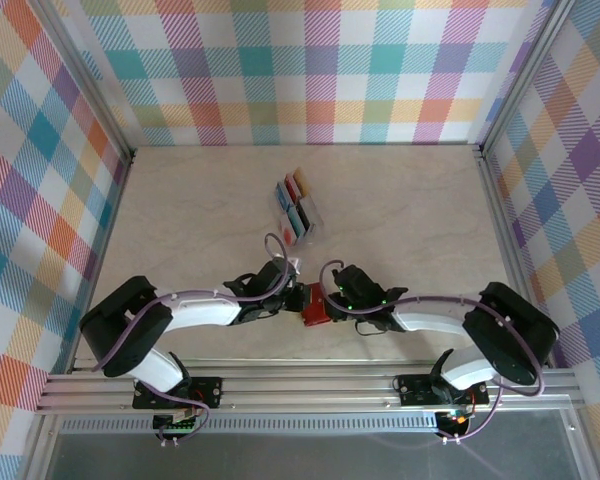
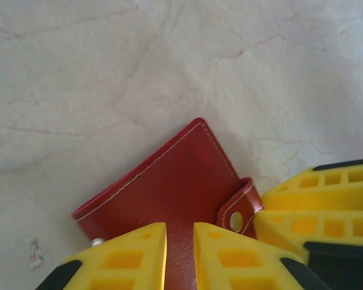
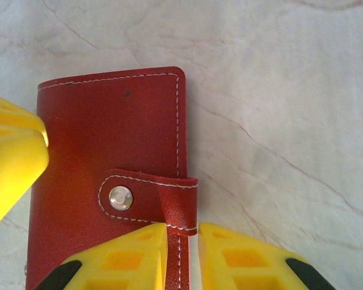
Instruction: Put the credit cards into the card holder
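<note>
Reaching inward, left gripper (image 2: 179,235) and right gripper (image 3: 183,235) part open over card holder (image 3: 109,127).

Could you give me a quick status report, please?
Left gripper closing above card holder; right gripper part open near its snap tab. Holder shut, tab snapped. Credit cards in clear rack beyond.

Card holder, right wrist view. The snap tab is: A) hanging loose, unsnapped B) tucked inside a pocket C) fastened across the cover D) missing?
C: the snap tab wraps round the edge of the card holder, and its metal stud sits flat on the closed red cover.
</note>
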Action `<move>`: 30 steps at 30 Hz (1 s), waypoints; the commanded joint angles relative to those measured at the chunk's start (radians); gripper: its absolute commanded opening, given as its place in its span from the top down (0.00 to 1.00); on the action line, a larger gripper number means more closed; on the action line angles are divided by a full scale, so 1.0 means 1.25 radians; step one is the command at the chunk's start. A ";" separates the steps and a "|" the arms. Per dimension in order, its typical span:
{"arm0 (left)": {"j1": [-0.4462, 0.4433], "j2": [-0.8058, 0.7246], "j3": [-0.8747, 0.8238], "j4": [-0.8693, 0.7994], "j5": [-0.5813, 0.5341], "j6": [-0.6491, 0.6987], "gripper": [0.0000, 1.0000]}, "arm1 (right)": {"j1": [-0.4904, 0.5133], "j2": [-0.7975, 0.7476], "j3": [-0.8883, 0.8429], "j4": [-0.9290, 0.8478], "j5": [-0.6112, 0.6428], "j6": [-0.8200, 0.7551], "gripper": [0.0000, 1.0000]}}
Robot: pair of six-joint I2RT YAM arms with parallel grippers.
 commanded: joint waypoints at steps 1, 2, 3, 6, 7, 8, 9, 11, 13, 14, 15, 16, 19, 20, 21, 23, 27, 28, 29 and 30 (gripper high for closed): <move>0.008 0.023 0.041 -0.050 -0.068 0.013 0.83 | 0.004 0.026 0.032 0.017 0.029 -0.009 0.79; 0.017 0.029 0.047 -0.055 -0.071 0.015 0.84 | 0.004 0.029 0.036 0.020 0.041 -0.008 0.79; 0.030 0.039 0.052 -0.057 -0.068 0.016 0.85 | 0.004 0.032 0.042 0.018 0.050 -0.008 0.78; 0.057 0.053 0.068 -0.063 -0.054 0.029 0.90 | 0.005 0.022 0.054 0.009 0.058 -0.016 0.75; 0.061 0.047 0.067 -0.063 -0.047 0.031 0.91 | 0.007 0.006 0.049 0.006 0.066 -0.018 0.73; 0.062 0.036 0.064 -0.060 -0.043 0.030 0.91 | 0.010 -0.009 0.045 0.001 0.074 -0.018 0.71; 0.062 0.019 0.057 -0.056 -0.036 0.031 0.91 | 0.014 -0.028 0.045 -0.011 0.086 -0.023 0.69; 0.061 -0.017 0.044 -0.053 -0.021 0.026 0.91 | 0.018 -0.057 0.048 -0.039 0.097 -0.037 0.66; 0.062 -0.057 0.029 -0.056 -0.003 0.016 0.91 | 0.023 -0.077 0.060 -0.071 0.097 -0.054 0.63; 0.062 -0.074 0.020 -0.053 0.004 0.010 0.91 | 0.027 -0.083 0.068 -0.082 0.096 -0.061 0.61; 0.061 -0.089 0.010 -0.052 0.007 0.002 0.91 | 0.033 -0.085 0.077 -0.092 0.100 -0.068 0.59; 0.060 -0.101 0.000 -0.053 0.009 -0.006 0.91 | 0.039 -0.086 0.084 -0.098 0.101 -0.075 0.58; 0.058 -0.102 -0.020 -0.050 0.013 -0.019 0.93 | 0.044 -0.070 0.106 -0.104 0.079 -0.096 0.61; 0.057 -0.096 -0.024 -0.044 0.018 -0.019 0.93 | 0.044 -0.064 0.110 -0.100 0.071 -0.098 0.65; 0.055 -0.086 -0.029 -0.036 0.020 -0.022 0.94 | 0.044 -0.056 0.114 -0.094 0.063 -0.102 0.71; 0.054 -0.062 -0.031 -0.015 0.034 -0.023 0.94 | 0.044 -0.043 0.119 -0.082 0.045 -0.107 0.77; 0.053 0.005 -0.011 0.003 0.036 -0.018 0.95 | 0.043 -0.005 0.143 -0.089 0.031 -0.116 0.82; 0.054 0.019 -0.005 0.005 0.032 -0.016 0.95 | 0.044 0.001 0.145 -0.089 0.031 -0.117 0.82; 0.055 0.033 0.004 0.005 0.027 -0.011 0.96 | 0.045 0.007 0.146 -0.089 0.033 -0.117 0.81; 0.054 0.047 0.015 0.001 0.021 -0.006 0.96 | 0.045 0.012 0.146 -0.089 0.035 -0.117 0.81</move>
